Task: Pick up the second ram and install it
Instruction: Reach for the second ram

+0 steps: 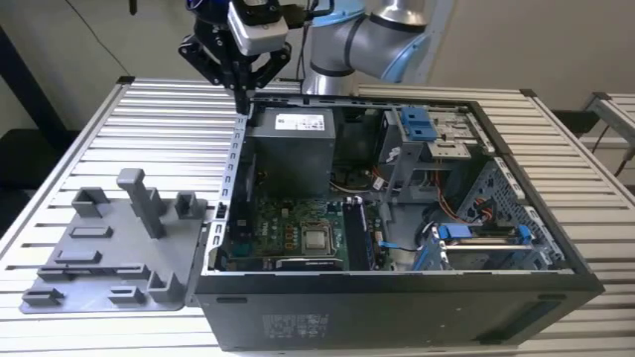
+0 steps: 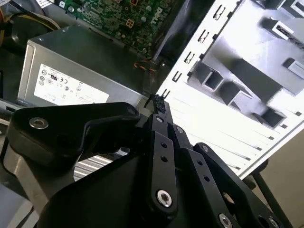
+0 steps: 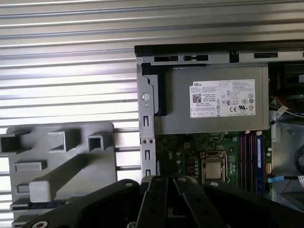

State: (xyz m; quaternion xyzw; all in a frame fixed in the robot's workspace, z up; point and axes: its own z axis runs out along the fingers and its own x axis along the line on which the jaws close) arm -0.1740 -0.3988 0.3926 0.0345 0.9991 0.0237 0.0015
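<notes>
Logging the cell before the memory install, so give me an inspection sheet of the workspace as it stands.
Surface: slatted metal table, carrying case and tray.
Job's things: second ram, apparently the dark slim bar edge-on in the grey tray; open computer case, motherboard exposed.
Clutter: nothing seen.
Grippers: end effector shut, holding nothing, above the case's corner by the power supply.
Cables: loose wires inside the case.
Surroundings: plain wall; another table's edge at the exterior view's right.

1 computer case [image 1: 397,312], 1 grey tray [image 1: 104,260], 1 power supply [image 1: 293,156] and 1 gripper [image 1: 241,104].
</notes>
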